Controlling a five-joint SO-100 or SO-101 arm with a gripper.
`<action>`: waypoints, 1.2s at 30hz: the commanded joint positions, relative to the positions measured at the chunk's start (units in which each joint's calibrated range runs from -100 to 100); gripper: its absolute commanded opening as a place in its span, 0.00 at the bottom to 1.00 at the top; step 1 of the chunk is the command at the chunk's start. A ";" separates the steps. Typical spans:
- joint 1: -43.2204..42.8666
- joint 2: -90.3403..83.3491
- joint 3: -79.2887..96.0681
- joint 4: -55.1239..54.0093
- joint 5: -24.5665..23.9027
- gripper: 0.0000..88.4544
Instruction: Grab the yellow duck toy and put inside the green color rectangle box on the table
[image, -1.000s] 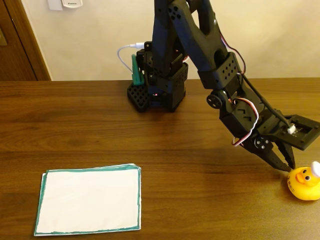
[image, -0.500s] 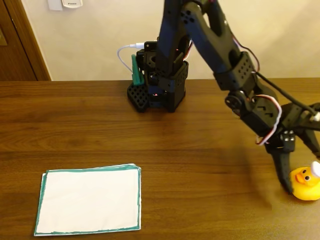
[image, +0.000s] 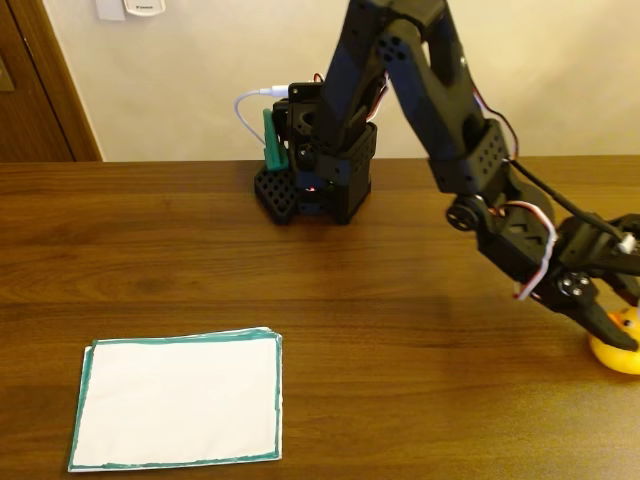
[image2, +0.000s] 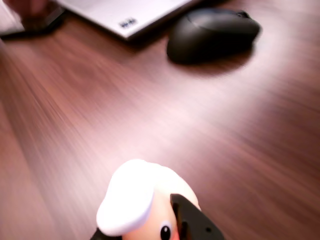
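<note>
Right now your black two-finger gripper (image: 618, 330) sits at the right edge of the fixed view, down against the small yellow rubber duck toy (image: 622, 352), which rests on the dark brown wooden table (image: 400, 300); the jaws are closed on it. Your wrist view adds the duck's white cap (image2: 131, 197) and one dark fingertip (image2: 192, 222) touching its head, plus a black computer mouse (image2: 212, 34) and a silver laptop (image2: 125, 12) whose small logo is too blurred to read. Only the fixed view gives you the white paper sheet with the teal-green rectangular border (image: 178, 400), well apart at lower left
</note>
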 joint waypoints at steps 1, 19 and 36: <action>3.26 -22.40 6.91 18.68 3.32 0.00; 36.03 -97.56 29.12 85.23 16.56 0.00; 68.27 -77.75 10.09 84.98 26.57 0.00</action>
